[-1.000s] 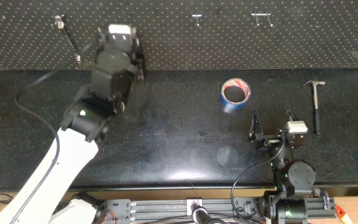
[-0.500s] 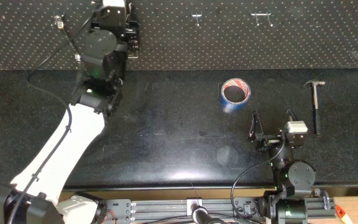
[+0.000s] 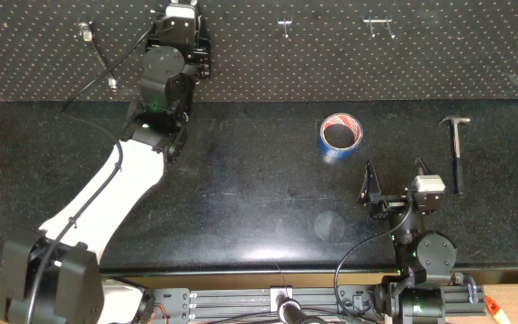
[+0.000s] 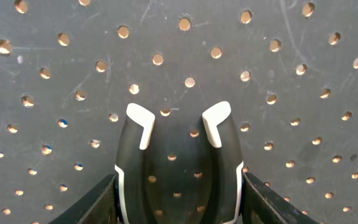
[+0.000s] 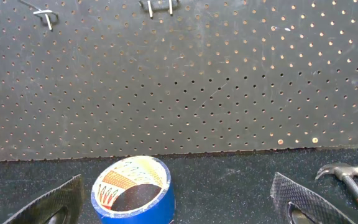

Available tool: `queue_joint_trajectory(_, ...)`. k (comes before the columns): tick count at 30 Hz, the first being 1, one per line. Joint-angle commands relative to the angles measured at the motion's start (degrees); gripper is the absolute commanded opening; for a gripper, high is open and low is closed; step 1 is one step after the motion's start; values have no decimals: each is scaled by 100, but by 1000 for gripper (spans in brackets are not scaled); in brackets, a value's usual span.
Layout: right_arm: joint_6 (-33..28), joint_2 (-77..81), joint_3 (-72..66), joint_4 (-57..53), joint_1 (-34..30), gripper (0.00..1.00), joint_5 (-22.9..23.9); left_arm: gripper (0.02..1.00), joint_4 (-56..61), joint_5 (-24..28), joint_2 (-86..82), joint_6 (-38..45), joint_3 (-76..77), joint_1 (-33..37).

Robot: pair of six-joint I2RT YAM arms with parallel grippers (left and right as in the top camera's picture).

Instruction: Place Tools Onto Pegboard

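left pincer [image 4: 178, 121] closed on a two-handled tool facing the pegboard [image 4: 278, 62]; right pincer [image 3: 393, 173] spread over bare table [image 3: 241, 198] near tape roll [image 5: 133, 186] and hammer [image 3: 456, 153].

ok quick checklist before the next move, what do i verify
1. Left gripper holding a two-handled tool, fingers closed at the pegboard: ok.
2. Right gripper open and empty: ok.
3. Tape roll lying free on the table: ok.
4. Hammer hung on the pegboard: not ok, it lies on the table.
5. Double hook bare: ok.
6. Long tool seated on its hook: ok.
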Motion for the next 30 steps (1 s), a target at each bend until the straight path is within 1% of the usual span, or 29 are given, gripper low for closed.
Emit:
queue_joint_trajectory(1,85,-37,-24,-15,-17,976,-48,27,125,13,210,55,2,-2)
queue_joint_trajectory(13,85,-35,-24,-15,-17,976,-48,29,7,-68,304,52,2,-2)
queue_joint_trajectory(17,85,-35,-24,-15,-17,976,-48,34,-463,42,302,50,2,-9)
queue_joint_trajectory(18,85,-37,-24,-15,-17,976,-48,60,-535,46,302,48,2,-13)
queue_joint_trajectory(20,85,-37,-24,-15,-17,976,-48,318,-717,90,302,50,2,-13)
queue_joint_trajectory(21,85,-37,-24,-15,-17,976,-48,411,-846,87,295,48,2,-13)
queue_joint_trajectory(22,85,-35,-24,-15,-17,976,-48,452,-973,85,280,50,2,-13)
queue_joint_trajectory(23,85,-37,-24,-15,-17,976,-48,522,-1062,83,234,50,2,-11)
queue_joint_trajectory(24,85,-37,-24,-15,-17,976,-48,656,-1139,85,166,50,2,-7)
queue_joint_trajectory(25,85,-37,-24,-15,-17,976,-48,908,-1272,81,83,52,2,-7)
queue_joint_trajectory(26,85,-35,-24,-15,-17,976,-48,996,-1423,81,-11,52,2,-2)
queue_joint_trajectory(30,85,-37,-24,-15,-17,976,-48,996,-1871,90,-546,52,2,-2)
